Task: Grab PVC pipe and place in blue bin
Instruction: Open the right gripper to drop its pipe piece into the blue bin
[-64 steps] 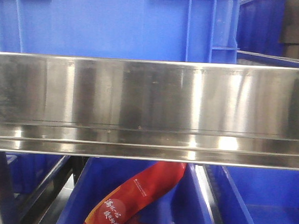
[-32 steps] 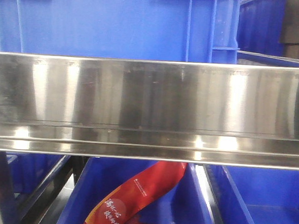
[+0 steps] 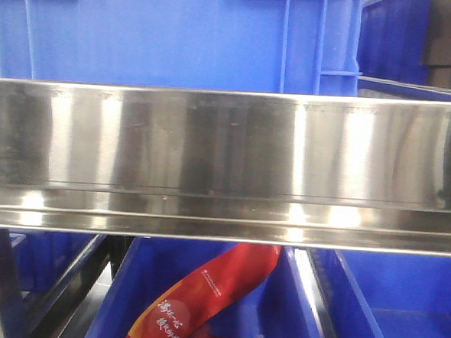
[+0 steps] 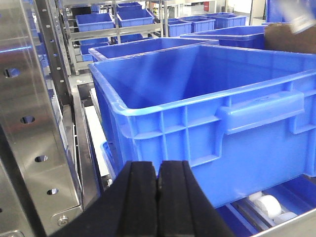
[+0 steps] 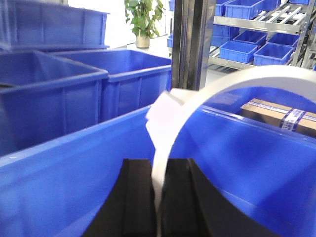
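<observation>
In the right wrist view a white PVC pipe (image 5: 232, 84) shows as a thin curved wall arching up and to the right. My right gripper (image 5: 158, 165) is shut on its lower edge. Directly behind the held pipe lies the blue bin (image 5: 74, 163), whose inner walls fill the lower part of the view. In the left wrist view my left gripper (image 4: 157, 168) is shut, its black pads pressed together with nothing between them. It hangs in front of the outer wall of a large blue bin (image 4: 207, 123). Neither gripper nor the pipe shows in the front view.
A wide steel shelf rail (image 3: 226, 165) crosses the front view, with blue bins (image 3: 180, 36) above and below; a red packet (image 3: 202, 298) lies in a lower one. A perforated steel post (image 4: 29, 128) stands left of my left gripper. A cardboard box (image 5: 276, 116) sits behind the pipe.
Only the bright reflections on the steel rail shift a little; the bins and red packet stay put.
</observation>
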